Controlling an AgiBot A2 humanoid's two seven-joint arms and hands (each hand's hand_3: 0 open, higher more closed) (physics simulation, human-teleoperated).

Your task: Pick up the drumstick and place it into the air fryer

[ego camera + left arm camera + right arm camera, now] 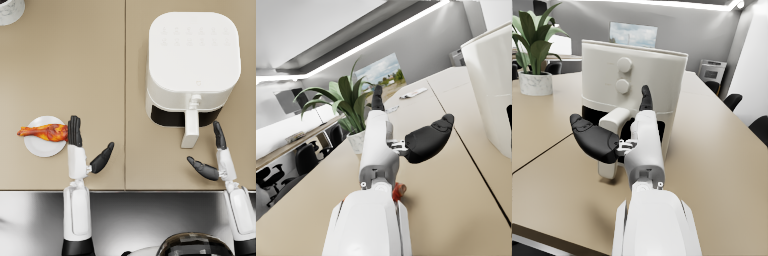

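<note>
Head view: glossy drumstick (44, 132) on round plate (44, 146) (boxy white air fryer (192, 65) apart).

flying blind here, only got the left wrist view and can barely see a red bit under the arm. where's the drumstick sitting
Observer: The drumstick lies on a small white plate, just left of the left hand.
Operator: is that hand touching it
Observer: Its fingertips reach the plate's right edge by the meat; it holds nothing, fingers straight and together.
Operator: and the right hand
Observer: The right hand is open, just right of the handle on the air fryer.
Operator: drawer open
Observer: It looks closed.
</note>
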